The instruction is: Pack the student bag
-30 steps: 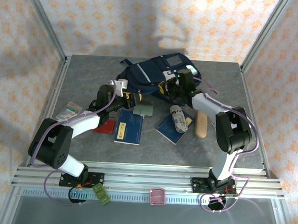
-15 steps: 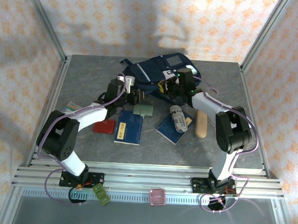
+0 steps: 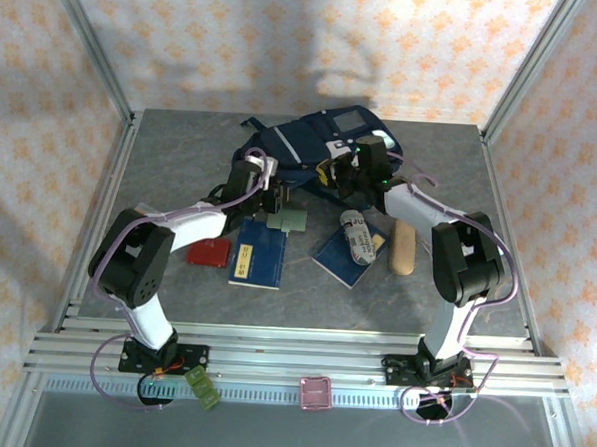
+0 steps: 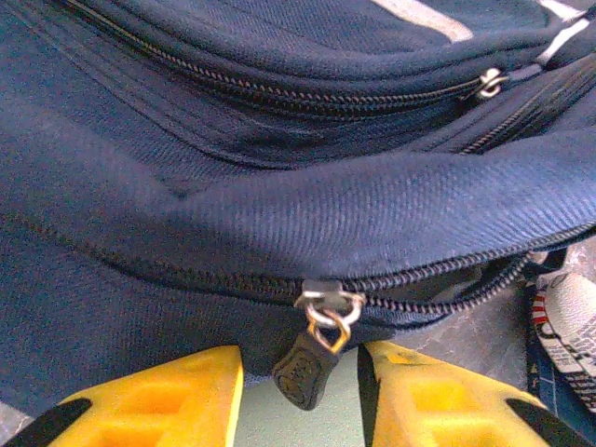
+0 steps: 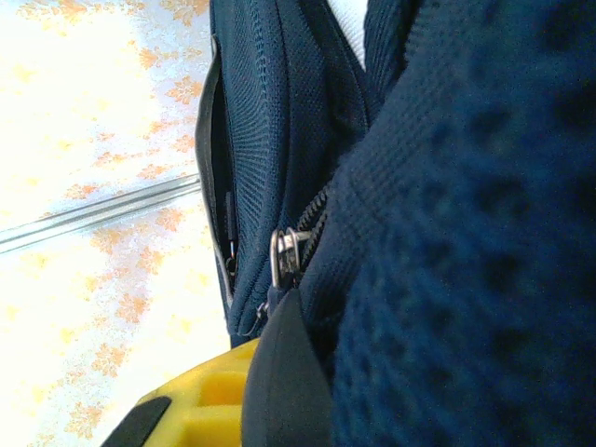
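Note:
The student bag [image 3: 318, 142] lies at the back middle of the table, navy with pale stripes. My left gripper [image 3: 271, 192] is at its near left edge. In the left wrist view its yellow fingers [image 4: 177, 400] stand apart, and a dark zipper pull tab [image 4: 312, 365] hangs from a ring between them, against the bag [image 4: 279, 186]. My right gripper [image 3: 349, 178] is at the bag's near right side, shut on its fabric beside a zipper. The right wrist view shows a metal zipper ring [image 5: 284, 256] just above the black pad [image 5: 284, 377], and the bag's mesh [image 5: 466, 279] hides the other finger.
In front of the bag lie two blue notebooks [image 3: 260, 252] [image 3: 342, 256], a red flat item [image 3: 210, 252], a grey-green pouch [image 3: 287, 219], a printed roll [image 3: 356, 237] and a tan oblong case [image 3: 403, 247]. Metal frame posts stand at the table's sides.
My left gripper has shifted slightly right at the bag's edge. The right arm has not moved.

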Robot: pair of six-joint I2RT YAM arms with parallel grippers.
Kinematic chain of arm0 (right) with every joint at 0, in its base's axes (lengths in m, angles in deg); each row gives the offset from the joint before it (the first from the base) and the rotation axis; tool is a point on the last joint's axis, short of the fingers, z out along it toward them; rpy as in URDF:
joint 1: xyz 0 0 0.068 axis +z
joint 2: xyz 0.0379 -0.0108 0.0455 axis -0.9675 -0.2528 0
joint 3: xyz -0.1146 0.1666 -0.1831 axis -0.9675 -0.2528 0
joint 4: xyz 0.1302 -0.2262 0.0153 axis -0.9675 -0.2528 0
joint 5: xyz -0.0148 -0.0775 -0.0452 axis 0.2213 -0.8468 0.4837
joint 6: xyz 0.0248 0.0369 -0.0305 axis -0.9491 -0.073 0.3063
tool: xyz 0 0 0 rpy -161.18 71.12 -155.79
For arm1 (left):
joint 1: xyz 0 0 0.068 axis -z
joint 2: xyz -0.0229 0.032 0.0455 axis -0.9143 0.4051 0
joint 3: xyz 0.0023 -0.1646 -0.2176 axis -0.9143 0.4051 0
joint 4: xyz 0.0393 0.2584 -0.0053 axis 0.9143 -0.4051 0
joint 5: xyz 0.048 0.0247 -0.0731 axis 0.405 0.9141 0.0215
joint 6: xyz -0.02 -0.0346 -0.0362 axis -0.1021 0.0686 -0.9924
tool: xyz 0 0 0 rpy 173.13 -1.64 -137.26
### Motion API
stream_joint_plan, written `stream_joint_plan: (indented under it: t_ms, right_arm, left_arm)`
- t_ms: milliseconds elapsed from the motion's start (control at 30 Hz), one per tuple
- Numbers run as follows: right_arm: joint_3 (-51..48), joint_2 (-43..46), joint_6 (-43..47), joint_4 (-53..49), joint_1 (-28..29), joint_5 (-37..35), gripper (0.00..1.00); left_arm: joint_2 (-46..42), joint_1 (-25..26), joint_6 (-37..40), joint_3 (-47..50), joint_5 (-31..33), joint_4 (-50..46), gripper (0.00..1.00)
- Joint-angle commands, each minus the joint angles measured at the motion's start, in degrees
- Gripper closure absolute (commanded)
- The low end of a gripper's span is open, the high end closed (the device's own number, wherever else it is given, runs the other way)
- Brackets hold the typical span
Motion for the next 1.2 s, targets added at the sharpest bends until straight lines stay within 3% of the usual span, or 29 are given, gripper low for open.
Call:
stream_joint_plan:
  t_ms: [0, 67, 167, 733, 833, 1000, 1167]
  right_arm:
    - [3.48, 1.08, 0.87, 7.02, -0.54, 0.72, 1.0]
    - [3.37, 1.08, 0.94, 7.28, -0.55, 0.88, 1.0]
    - [2.98, 1.0, 1.04, 7.29, -0.54, 0.9, 1.0]
    - [-5.56, 4.69, 3.87, 7.38, -3.86, -0.61, 1.0]
    - [-5.52, 4.19, 4.91, 7.83, -3.93, 0.6, 1.0]
    - [-0.23, -0.32, 8.93, 8.51, -3.93, 10.16, 1.0]
    - [9.64, -6.07, 18.78, -0.25, -3.17, 18.86, 1.0]
  left_arm:
    - [1.07, -0.15, 1.69, -2.7, 0.08, 0.16, 0.73]
    - [0.89, -0.16, 2.15, -2.69, 0.65, 0.39, 0.81]
    - [0.54, -0.47, 3.02, -2.98, 1.11, -0.7, 1.0]
    - [-8.11, -7.64, 1.5, 4.32, 12.34, -7.7, 1.0]
    - [-8.61, -7.52, 1.37, 4.02, 9.77, -9.13, 1.0]
    - [-13.02, -6.67, 1.46, 7.72, 4.32, -8.83, 1.0]
    - [-18.19, -4.55, 0.36, 11.45, 1.39, -10.32, 1.0]
